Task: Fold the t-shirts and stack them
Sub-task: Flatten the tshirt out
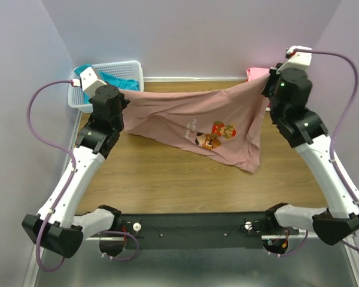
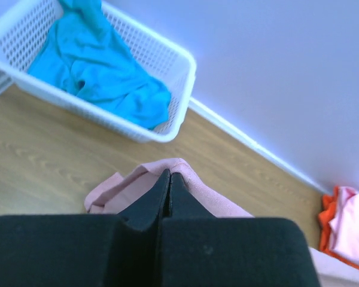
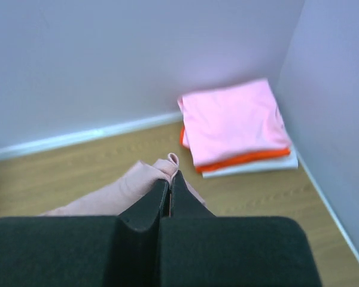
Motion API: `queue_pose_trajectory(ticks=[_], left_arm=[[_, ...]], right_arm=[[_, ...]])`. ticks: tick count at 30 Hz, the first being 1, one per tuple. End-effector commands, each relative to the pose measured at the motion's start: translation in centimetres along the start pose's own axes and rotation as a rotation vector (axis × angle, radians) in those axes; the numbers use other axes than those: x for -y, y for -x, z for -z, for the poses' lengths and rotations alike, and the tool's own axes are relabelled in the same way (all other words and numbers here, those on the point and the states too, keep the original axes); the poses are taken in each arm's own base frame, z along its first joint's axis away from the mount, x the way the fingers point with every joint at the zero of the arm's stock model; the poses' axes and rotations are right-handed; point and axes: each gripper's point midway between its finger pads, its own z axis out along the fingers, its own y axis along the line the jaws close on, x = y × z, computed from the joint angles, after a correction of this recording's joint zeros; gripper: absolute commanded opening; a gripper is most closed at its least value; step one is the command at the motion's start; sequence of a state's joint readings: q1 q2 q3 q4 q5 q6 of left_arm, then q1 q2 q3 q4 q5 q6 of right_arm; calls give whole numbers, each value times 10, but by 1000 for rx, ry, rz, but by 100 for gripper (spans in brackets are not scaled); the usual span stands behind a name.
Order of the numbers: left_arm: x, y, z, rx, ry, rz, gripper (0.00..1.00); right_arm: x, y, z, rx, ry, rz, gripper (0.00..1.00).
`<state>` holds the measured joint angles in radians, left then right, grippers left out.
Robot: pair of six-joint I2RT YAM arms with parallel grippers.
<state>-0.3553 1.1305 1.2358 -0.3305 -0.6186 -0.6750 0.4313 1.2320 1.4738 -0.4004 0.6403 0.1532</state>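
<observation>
Shirt status: dusty-pink shirt (image 1: 185,116) is strung between both arms, long axis running left-right across the far half of the wooden tabletop (image 1: 167,185). Left fingers (image 2: 161,194) are fully closed, pinching a bunched bit of its edge. Right fingers (image 3: 163,194) same, clamped on the opposite end, which sits a bit farther back. The held edge is the far one, fairly taut. The rest sags toward the near side, wrinkled, one corner drooping lowest at near right. Pixel-figure print faces up, right of centre, with white lettering beside it too small to read. Teal shirt (image 2: 96,72) lies crumpled in white basket (image 2: 188,69), far left. Folded stack in the far right corner: bright pink shirt (image 3: 233,116) on orange shirt (image 3: 239,160) on white shirt (image 3: 257,167).
</observation>
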Motion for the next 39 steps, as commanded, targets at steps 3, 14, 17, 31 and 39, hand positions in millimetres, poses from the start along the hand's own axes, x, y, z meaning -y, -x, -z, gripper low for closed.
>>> queue_pose_trajectory(ticks=[3,14,17,31,39], left_arm=[[19,97,58,190,-147,66,0],[51,203,206,365,-634,168,0],[54,230,255,423,-771,173,0],[62,263,279,488,-817,172,0],[40,156,80,280,-198,55,0]], right_arm=[[19,106,48,243,63,41,1],[30,223,191,603,447,-42,1],[38,245,221,663,499,-67,0],[36,287,250,765,569,-79,0],[-10,203,62,432,202,101,1]])
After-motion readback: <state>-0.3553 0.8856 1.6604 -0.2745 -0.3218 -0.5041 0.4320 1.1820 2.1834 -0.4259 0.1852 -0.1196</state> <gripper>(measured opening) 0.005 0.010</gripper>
